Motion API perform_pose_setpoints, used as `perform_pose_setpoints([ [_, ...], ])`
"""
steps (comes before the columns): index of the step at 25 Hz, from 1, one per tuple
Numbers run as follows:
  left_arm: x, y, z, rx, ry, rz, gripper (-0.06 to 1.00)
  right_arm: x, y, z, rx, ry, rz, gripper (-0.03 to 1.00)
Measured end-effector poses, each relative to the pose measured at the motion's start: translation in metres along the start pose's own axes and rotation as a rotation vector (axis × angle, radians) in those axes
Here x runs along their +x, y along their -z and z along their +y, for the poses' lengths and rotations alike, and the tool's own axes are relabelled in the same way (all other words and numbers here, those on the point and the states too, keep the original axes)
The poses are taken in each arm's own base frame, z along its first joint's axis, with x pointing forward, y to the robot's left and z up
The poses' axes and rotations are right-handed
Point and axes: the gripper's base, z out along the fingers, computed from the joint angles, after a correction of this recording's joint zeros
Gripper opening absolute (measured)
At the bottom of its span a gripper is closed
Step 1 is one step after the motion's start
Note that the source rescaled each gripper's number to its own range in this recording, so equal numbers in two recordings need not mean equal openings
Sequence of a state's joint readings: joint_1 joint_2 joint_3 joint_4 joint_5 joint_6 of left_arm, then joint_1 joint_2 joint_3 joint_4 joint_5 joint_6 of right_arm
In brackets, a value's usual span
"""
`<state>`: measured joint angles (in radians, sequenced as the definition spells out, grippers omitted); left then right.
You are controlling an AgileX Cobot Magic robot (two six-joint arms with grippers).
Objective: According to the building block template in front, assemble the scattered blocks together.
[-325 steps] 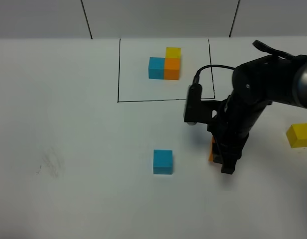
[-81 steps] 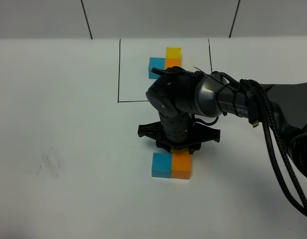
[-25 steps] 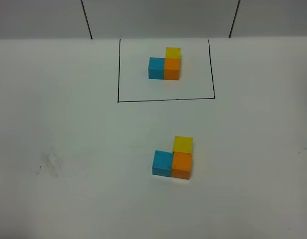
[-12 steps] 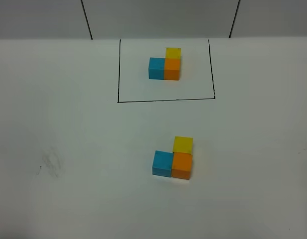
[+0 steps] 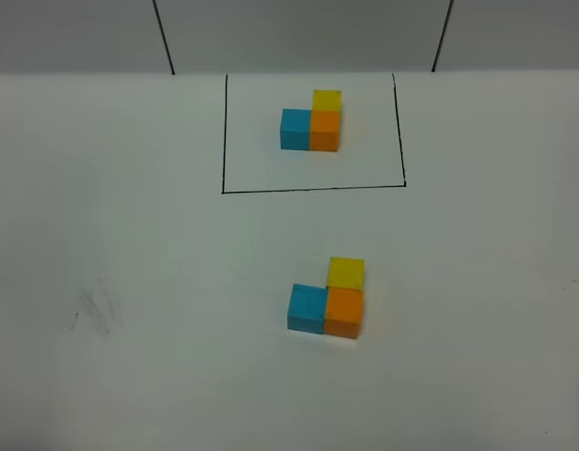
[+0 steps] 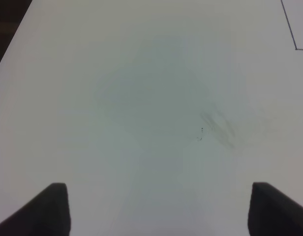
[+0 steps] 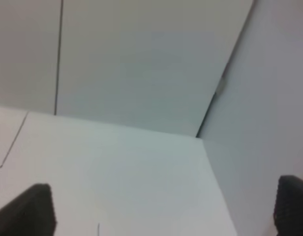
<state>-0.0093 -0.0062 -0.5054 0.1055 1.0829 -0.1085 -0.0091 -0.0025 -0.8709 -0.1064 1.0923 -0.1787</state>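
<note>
The template is a black-lined rectangle (image 5: 223,141) at the back of the white table, framing an L-shaped trio of blue, orange and yellow cubes (image 5: 310,122). In front of it the three loose cubes sit together in the same L: the blue cube (image 5: 306,308) touches the orange cube (image 5: 343,313) on its right, and the yellow cube (image 5: 345,272) sits behind the orange one. Neither arm shows in the exterior view. My left gripper (image 6: 159,209) is open and empty over bare table. My right gripper (image 7: 164,211) is open and empty, facing the table's far corner and the wall.
A faint grey smudge (image 5: 94,308) marks the table at the left; it also shows in the left wrist view (image 6: 218,127). A corner of the black outline (image 6: 290,29) shows in the left wrist view. The table's edge meets the walls (image 7: 196,136) in the right wrist view.
Since 3.2 s ago the right arm has left the exterior view and the yellow cube now sits behind the orange one. Nothing has moved over the last second.
</note>
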Motion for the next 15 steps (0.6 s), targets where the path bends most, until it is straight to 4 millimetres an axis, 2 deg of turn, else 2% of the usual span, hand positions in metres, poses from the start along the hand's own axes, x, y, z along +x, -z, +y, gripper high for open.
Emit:
perform_pose_setpoints([
  [5,0.000,0.000,0.000,0.000,0.000,0.001,0.67,0.024,-0.028,0.013,-0.118,-0.052,0.096,0.82],
  [9,0.000,0.000,0.000,0.000,-0.001,0.000,0.67,0.043,-0.047,0.020,-0.133,-0.143,0.183,0.78],
  [15,0.000,0.000,0.000,0.000,0.000,0.000,0.67,0.076,-0.070,0.030,-0.142,-0.159,0.327,0.75],
])
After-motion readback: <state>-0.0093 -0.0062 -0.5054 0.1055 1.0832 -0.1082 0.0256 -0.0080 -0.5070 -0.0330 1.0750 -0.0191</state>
